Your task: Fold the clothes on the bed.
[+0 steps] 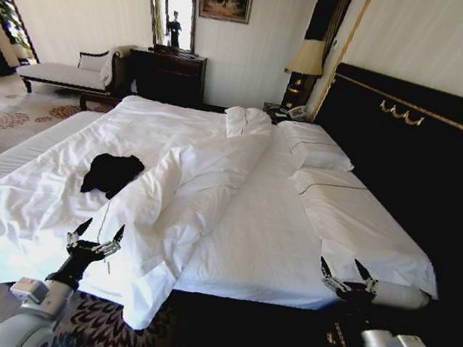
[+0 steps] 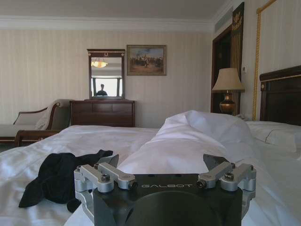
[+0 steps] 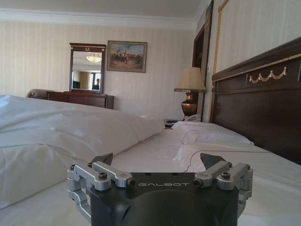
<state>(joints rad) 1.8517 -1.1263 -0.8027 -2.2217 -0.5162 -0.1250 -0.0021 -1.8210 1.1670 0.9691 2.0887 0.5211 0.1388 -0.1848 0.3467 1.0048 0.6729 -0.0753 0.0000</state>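
Note:
The clothes [image 1: 112,171] are one crumpled black garment lying on the left half of the bed [image 1: 268,223], beside a long fold of white duvet. In the left wrist view the clothes [image 2: 56,176] sit just ahead of the fingers. My left gripper [image 1: 96,232] hovers open at the bed's near edge, a short way in front of the garment and apart from it. Off at the bed's near right corner, my right gripper [image 1: 346,270] is open too, holding nothing. My left gripper [image 2: 162,162] and my right gripper [image 3: 157,160] each show spread fingertips.
A bunched duvet ridge [image 1: 184,192] runs down the bed's middle. Pillows [image 1: 317,147] lie against the dark headboard [image 1: 421,142]. A dresser with mirror [image 1: 167,71], a bench [image 1: 71,73] and a lamp [image 1: 305,62] stand along the far wall. Patterned carpet [image 1: 102,320] lies below.

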